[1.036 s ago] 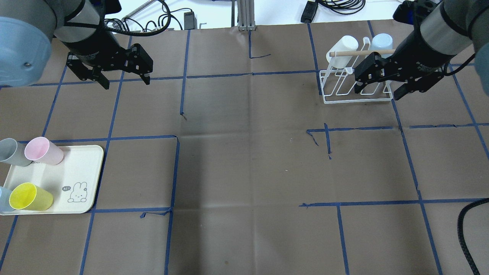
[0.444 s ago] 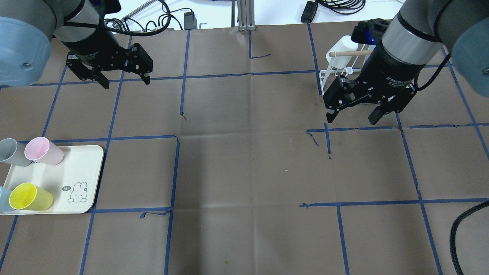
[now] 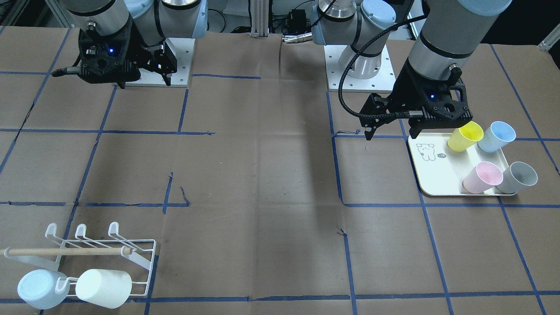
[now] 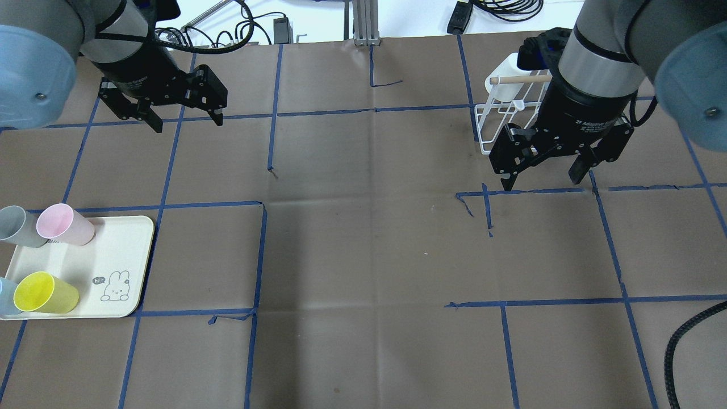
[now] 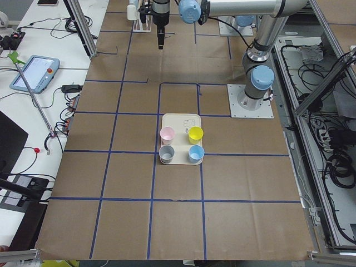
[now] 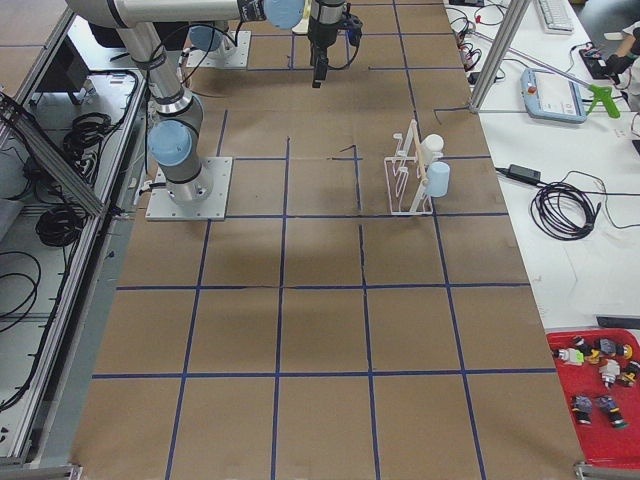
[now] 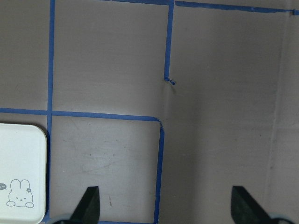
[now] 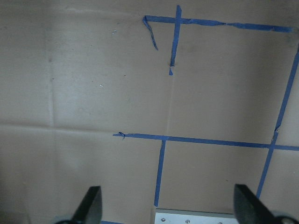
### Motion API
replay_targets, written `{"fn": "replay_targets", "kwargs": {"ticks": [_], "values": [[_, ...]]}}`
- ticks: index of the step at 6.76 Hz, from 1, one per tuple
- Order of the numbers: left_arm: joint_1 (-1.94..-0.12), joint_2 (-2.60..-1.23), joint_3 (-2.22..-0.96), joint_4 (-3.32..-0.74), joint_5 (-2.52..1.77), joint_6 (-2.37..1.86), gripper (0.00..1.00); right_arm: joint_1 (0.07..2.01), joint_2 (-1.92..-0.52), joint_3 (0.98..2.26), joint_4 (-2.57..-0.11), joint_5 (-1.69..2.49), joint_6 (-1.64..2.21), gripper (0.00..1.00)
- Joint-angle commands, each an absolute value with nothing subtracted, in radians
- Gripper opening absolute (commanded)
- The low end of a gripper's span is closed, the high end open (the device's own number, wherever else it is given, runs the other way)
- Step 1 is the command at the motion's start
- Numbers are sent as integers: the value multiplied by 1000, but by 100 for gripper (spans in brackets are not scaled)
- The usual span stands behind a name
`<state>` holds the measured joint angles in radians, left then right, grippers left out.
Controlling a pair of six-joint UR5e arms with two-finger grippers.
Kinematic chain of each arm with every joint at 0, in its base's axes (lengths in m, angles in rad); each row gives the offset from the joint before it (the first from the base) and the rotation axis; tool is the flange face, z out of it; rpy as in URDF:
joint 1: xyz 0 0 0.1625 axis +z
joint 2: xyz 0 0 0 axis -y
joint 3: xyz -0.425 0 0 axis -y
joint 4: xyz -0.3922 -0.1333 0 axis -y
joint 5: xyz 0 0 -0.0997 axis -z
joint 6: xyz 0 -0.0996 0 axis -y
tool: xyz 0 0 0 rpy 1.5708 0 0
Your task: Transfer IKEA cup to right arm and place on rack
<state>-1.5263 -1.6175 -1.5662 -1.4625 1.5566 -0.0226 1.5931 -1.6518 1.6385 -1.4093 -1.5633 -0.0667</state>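
Several IKEA cups stand upright on the cream tray (image 4: 122,244) at the table's left: pink (image 4: 62,224), grey (image 4: 17,226), yellow (image 4: 42,292) and pale blue (image 4: 4,295). My left gripper (image 4: 187,124) hangs open and empty, well behind the tray. The left wrist view shows only the tray's corner (image 7: 23,163) and bare paper between the fingers. The white wire rack (image 4: 500,122) stands at the back right, partly hidden by the right arm. My right gripper (image 4: 540,183) is open and empty, just in front of the rack. In the front view the rack (image 3: 148,262) holds a white cup (image 3: 103,287) and a pale blue cup (image 3: 39,288).
Brown paper with blue tape lines covers the table. A wooden dowel (image 3: 65,252) lies across the rack. Cables and a metal post sit beyond the far edge (image 4: 363,23). A thick black cable (image 4: 681,352) loops in at the lower right.
The right arm has swung off the rack's right side and come forward, so its open gripper now hangs in front of the rack. The left arm and the cups have not moved.
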Motion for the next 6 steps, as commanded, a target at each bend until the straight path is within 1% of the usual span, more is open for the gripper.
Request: {"fn": "replay_targets", "kwargs": {"ticks": [1,4,6], "values": [[-1526,-1620,-1566,-1450,1555,-21,100,1595,-1649,1637,-1411,-1566,-64,100],[-1526,-1618,-1566,-1450,1555,-23,100,1592,-1654,1646,-1457,-1565,-54,100],[-1525,-1620,-1566,-1450,1555,-21,100,1592,-1651,1647,-1526,-1563,21,99]]}}
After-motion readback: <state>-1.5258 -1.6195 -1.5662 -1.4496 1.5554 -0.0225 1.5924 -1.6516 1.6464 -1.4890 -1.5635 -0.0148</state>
